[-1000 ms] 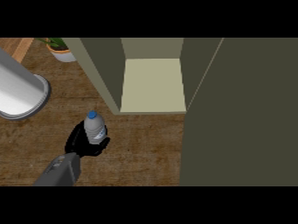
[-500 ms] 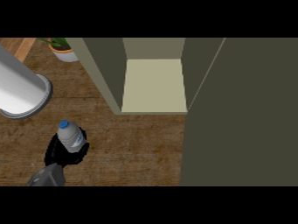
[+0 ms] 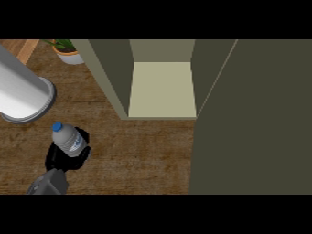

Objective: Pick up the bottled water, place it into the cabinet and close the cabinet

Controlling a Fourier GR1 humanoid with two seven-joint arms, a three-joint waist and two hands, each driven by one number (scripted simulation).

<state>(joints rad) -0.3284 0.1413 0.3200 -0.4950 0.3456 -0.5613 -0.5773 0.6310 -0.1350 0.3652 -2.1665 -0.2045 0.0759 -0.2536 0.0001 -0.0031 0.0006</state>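
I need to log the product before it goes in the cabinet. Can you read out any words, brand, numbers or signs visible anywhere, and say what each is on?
No text can be read.
Bottled water, held in the left hand: it carries a pale label with a bluish patch, too blurred to read.
Cabinet, its open door, the plant pot and the large grey cylinder: no lettering or signs visible.

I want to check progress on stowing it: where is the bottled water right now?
In the head view the bottled water is at lower left, held in the left hand above the wooden counter, just below the large white cylinder, left of the open cabinet.
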